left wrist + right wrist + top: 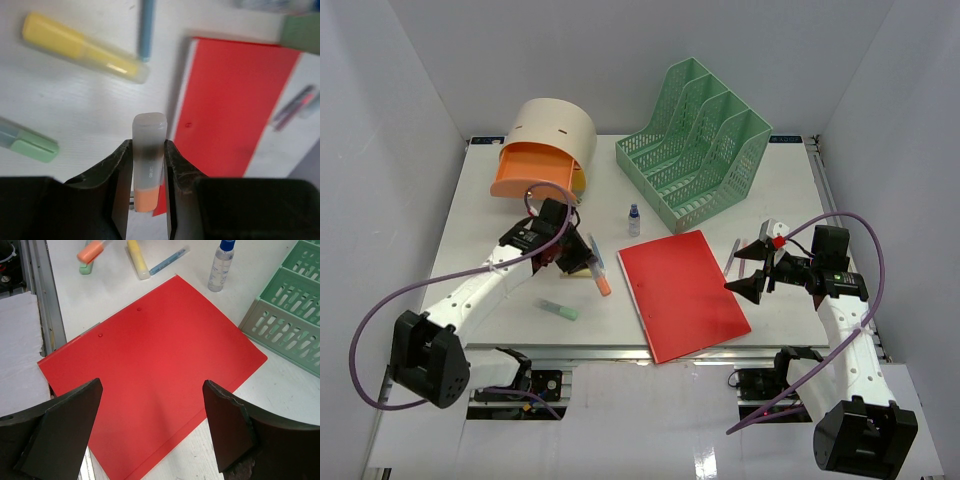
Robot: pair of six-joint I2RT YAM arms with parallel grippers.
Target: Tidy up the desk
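Note:
The white desk (470, 235) bears the items. My left gripper (584, 262) is shut on an orange highlighter (148, 150), which it holds a little above the desk by the left edge of a red folder (682, 292). The highlighter's orange end points toward the front edge of the desk and its clear part sits between the jaws. A yellow highlighter (82, 47), a blue pen (146, 30) and a green highlighter (30, 142) lie on the desk around it. My right gripper (752, 280) is open and empty, hovering over the folder's right edge (155, 365).
A green mesh file rack (695, 150) stands at the back right. A beige round drawer box (555, 128) with its orange drawer (528, 170) pulled out stands at the back left. A small spray bottle (634, 220) stands between them. Pens (735, 258) lie right of the folder.

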